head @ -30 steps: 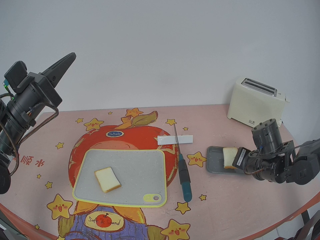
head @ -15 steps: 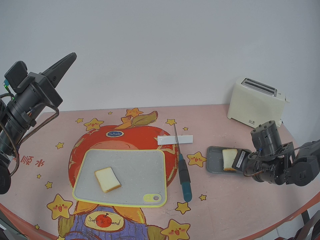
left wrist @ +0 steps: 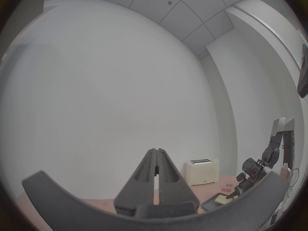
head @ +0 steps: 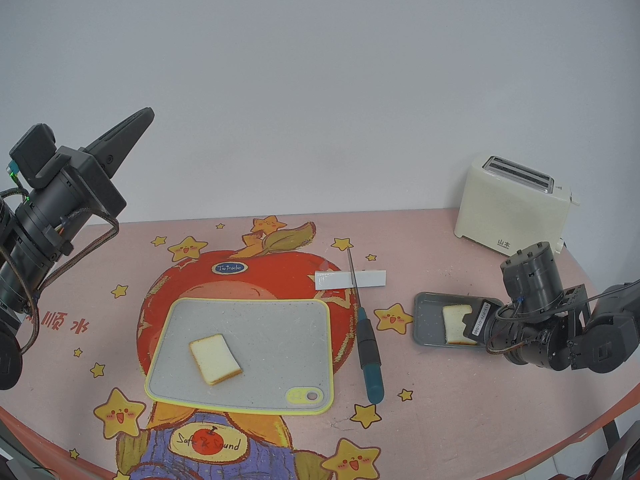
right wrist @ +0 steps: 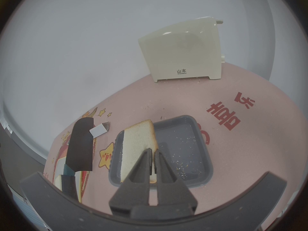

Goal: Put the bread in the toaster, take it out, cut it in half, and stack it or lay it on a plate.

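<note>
- Letting go of one bread half, my right claw is opening, leaving it in the grey tray near the worktop's right edge.
- The other bread half lies on the cutting board, front left.
- Toasting and cutting look done; that second piece has yet to join the tray.
- My left claw is pressed closed on nothing, high over the left edge.

Plain white wall, panelled ceiling, pink cartoon-printed tabletop
</note>
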Tool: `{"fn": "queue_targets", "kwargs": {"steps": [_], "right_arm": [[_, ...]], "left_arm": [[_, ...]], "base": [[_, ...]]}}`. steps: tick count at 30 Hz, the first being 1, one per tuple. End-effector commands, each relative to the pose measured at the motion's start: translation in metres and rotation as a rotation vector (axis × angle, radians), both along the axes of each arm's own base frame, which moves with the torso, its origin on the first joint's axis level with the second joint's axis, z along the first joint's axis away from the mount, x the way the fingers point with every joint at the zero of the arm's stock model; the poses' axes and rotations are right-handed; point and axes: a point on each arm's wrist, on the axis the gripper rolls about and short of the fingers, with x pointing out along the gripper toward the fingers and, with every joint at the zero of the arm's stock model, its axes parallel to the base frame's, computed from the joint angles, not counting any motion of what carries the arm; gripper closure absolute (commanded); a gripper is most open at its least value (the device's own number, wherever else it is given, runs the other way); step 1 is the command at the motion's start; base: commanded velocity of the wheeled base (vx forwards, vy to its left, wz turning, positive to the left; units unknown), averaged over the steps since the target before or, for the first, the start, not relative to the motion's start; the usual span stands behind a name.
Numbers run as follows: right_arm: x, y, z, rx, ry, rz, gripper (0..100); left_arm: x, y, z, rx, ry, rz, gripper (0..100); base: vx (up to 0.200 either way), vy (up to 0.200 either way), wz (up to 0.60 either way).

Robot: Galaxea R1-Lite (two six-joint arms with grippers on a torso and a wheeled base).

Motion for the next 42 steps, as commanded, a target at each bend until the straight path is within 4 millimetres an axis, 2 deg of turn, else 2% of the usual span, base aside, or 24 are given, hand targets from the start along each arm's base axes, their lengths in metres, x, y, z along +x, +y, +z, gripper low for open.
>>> {"fn": "queue_targets", "kwargs": {"steps": [1,19,22,24,26,28,35,42], "right_arm": [[0.0,0.0,0.001,0.001,-0.003,0.0,0],[0.0,0.002,0.005,0.007,-0.024,0.001,0],[-0.002,0.003,0.018,0.037,-0.108,-0.008,0],[-0.007,0.001,0.037,0.099,-0.214,-0.01,0],[-0.02,-0.007,0.063,0.156,-0.333,0.015,0],[-0.035,-0.015,0.077,0.159,-0.384,0.063,0],[-0.063,-0.029,0.099,0.248,-0.447,0.218,0],[-0.064,-0.035,0.108,0.301,-0.469,0.254,0]], "left_arm": [[0.0,0.0,0.0,0.001,0.001,0.0,100],[0.0,0.0,0.0,0.001,0.001,0.0,100],[0.0,0.0,0.0,0.001,0.001,0.0,100],[0.0,0.0,0.0,0.001,0.001,-0.001,100],[0.0,0.0,0.0,0.001,0.001,0.0,100],[0.0,0.0,0.0,0.001,0.001,-0.001,100],[0.0,0.0,-0.001,0.002,0.002,-0.001,100],[0.0,0.0,0.0,-0.001,0.0,-0.002,100]], "base": [[0.0,0.0,0.0],[0.0,0.0,0.0],[0.0,0.0,0.0],[0.0,0.0,0.0],[0.0,0.0,0.0],[0.0,0.0,0.0],[0.0,0.0,0.0],[0.0,0.0,0.0]]}}
